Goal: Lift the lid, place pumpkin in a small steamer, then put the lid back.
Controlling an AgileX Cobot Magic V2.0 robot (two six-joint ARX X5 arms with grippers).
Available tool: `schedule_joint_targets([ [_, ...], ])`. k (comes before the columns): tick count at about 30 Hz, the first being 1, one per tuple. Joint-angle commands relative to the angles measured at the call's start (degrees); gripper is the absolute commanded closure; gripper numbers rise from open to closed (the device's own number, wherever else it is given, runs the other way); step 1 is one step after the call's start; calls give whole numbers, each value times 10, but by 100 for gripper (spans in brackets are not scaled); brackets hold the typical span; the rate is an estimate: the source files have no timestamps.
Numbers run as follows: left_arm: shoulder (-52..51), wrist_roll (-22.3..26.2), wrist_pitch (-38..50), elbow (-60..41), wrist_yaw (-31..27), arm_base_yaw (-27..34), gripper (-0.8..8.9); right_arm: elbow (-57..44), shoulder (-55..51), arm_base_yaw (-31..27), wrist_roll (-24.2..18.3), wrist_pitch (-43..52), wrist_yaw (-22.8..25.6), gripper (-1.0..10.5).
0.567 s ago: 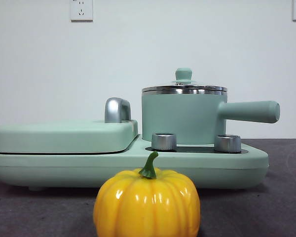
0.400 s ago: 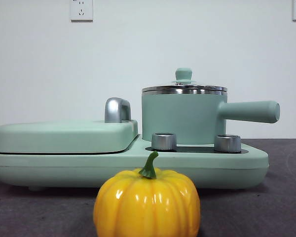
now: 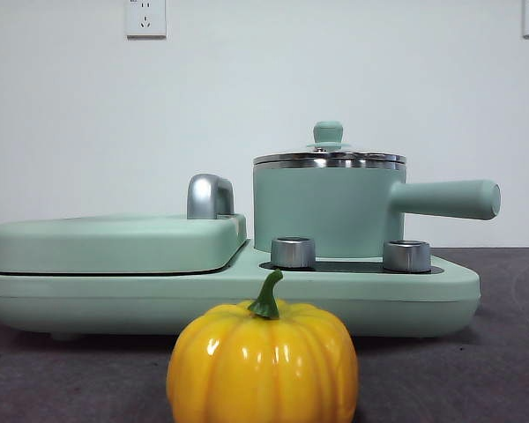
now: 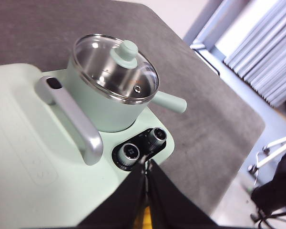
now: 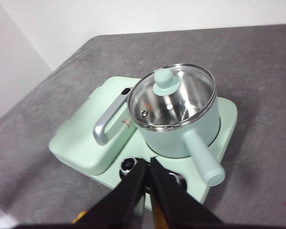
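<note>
Lid (image 5: 172, 97) on small steamer (image 5: 181, 136), well beyond both grippers' closed, empty jaws.

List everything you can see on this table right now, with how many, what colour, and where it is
pumpkin: one, glossy yellow-orange with green stem, on the table in front of the cooker.
small steamer: one, mint-green with steel rim, on the cooker's base, side handle pointing away from the griddle.
lid: one, glass, steel rim, mint knob, closed on the steamer.
cooker base: one, mint-green, on the grey table.
griddle cover: one, mint-green, beside the steamer, with a silver handle.
dials: two, silver, below the steamer.
wall sockets: two, white, on the wall.
left gripper: black, shut, in the air on the near side of the cooker.
right gripper: black, shut, in the air on the near side of the cooker.
</note>
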Motion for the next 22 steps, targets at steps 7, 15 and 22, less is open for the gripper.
schedule_joint_targets([
  [7, 25, 37, 30, 10, 4, -6, 471, 8, 4, 0, -37, 3, 3, 683],
  [15, 48, -25, 91, 10, 3, -13, 335, 8, 5, 0, -36, 7, 4, 453],
  [22, 116, -35, 111, 38, 3, -43, 336, 8, 4, 0, -36, 7, 3, 453],
])
